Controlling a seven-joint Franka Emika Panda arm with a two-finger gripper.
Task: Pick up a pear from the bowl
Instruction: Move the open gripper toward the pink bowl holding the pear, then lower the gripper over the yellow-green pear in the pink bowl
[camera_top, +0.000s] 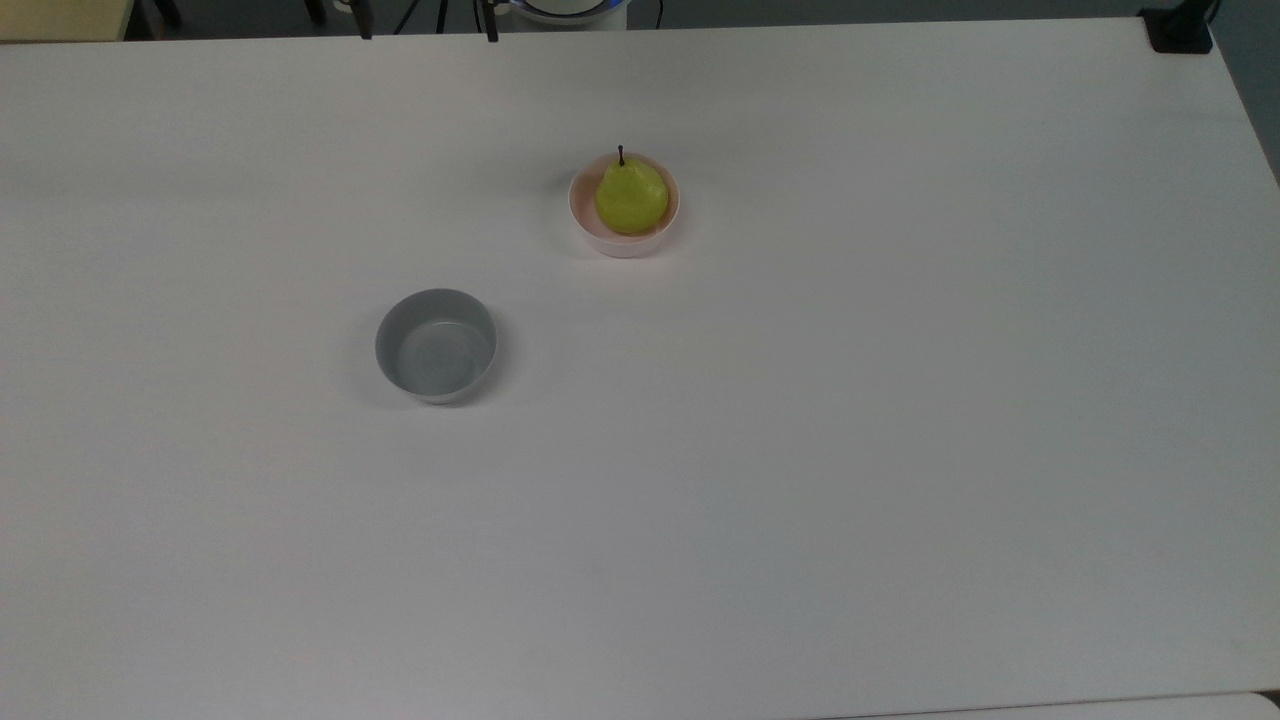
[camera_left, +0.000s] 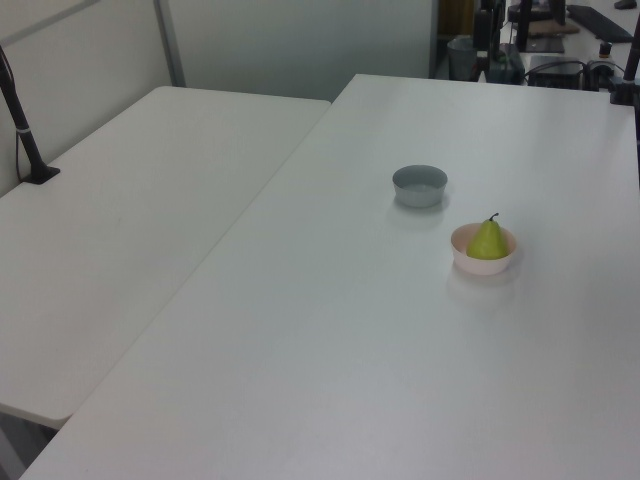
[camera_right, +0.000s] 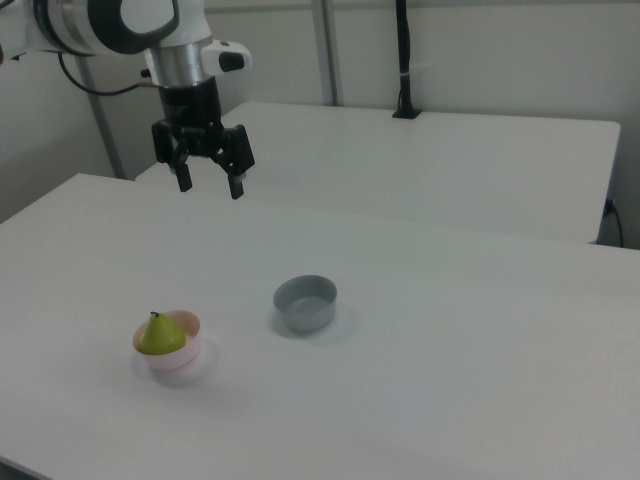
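End effector (camera_right: 210, 186) spread wide, high above table, pear (camera_right: 157, 336) in pink bowl (camera_right: 178, 364) well below

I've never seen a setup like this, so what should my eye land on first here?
Most striking is the glossy yellow-green pear sitting stem up in a small pale pink bowl near the far middle of the white table in the top view. Toward the top view's left and nearer the camera stands an empty grey bowl. In the right view, the robot's black two-finger gripper hangs open above the table, well apart from the pear.
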